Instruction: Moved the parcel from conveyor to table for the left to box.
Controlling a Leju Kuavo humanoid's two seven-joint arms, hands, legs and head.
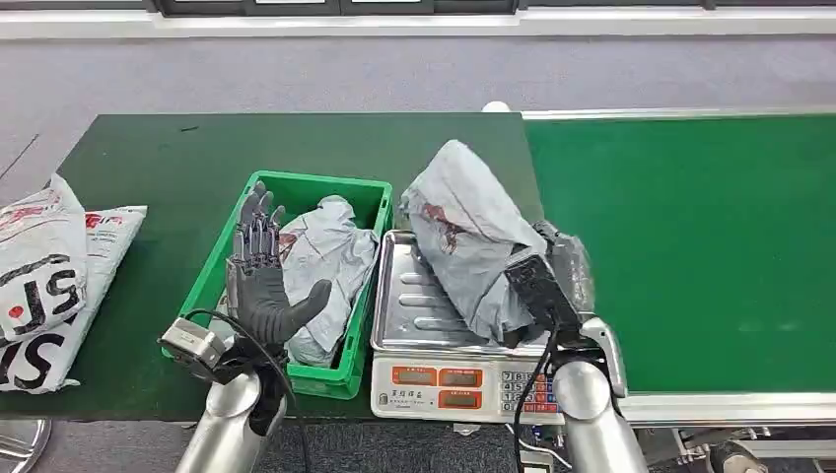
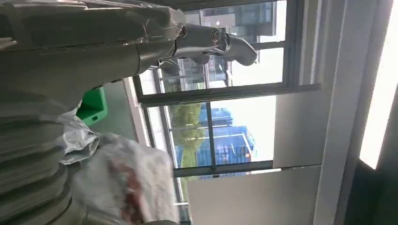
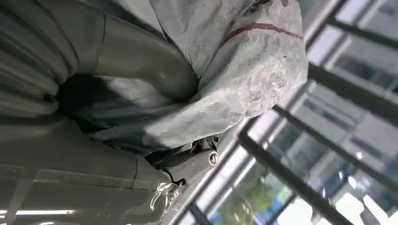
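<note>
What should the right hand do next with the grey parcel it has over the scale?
Probably open the fingers and let go. The right hand grips the grey parcel, whose lower end already seems to rest on the scale's metal tray, beside the green bin. The left hand waits open over that bin, ready to take over.

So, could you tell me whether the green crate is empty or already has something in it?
Not empty: the green crate already holds a crumpled grey parcel.

Head view is evenly lit and sharp, shadows soft. Both wrist views glare at bright windows (image 2: 234, 126); the near parcel (image 2: 122, 183) blurs.
</note>
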